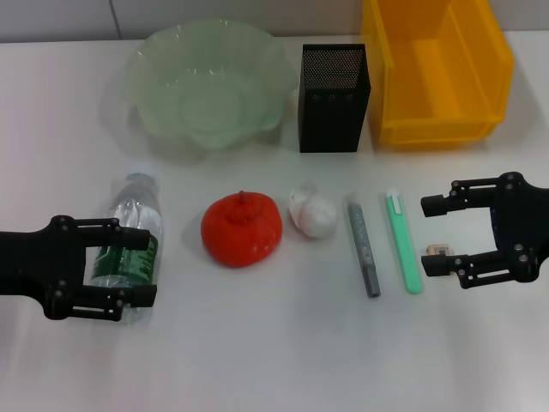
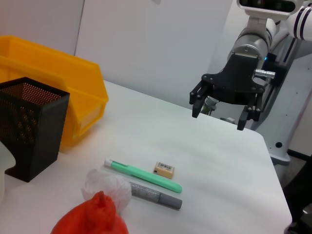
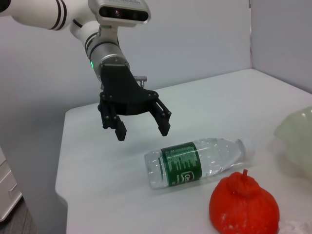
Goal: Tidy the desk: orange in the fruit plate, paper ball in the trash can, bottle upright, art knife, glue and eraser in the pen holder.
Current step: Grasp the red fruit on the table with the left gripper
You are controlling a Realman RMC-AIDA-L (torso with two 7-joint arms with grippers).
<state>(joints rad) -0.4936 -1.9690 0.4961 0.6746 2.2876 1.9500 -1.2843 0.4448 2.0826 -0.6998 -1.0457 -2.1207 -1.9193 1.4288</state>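
My black left gripper (image 1: 144, 268) hung fingers spread over the lying clear green-labelled plastic bottle (image 1: 130, 244), hiding part of its label. My black right gripper (image 1: 434, 235), likewise spread, hovered just beside the tiny beige eraser (image 1: 437, 251), half hidden behind my lower finger. Bare white desk (image 1: 283, 352) lay open nearer me.

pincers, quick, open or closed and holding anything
Left pincer: open, empty, hanging over the lying bottle.
Right pincer: open, empty, above the eraser.
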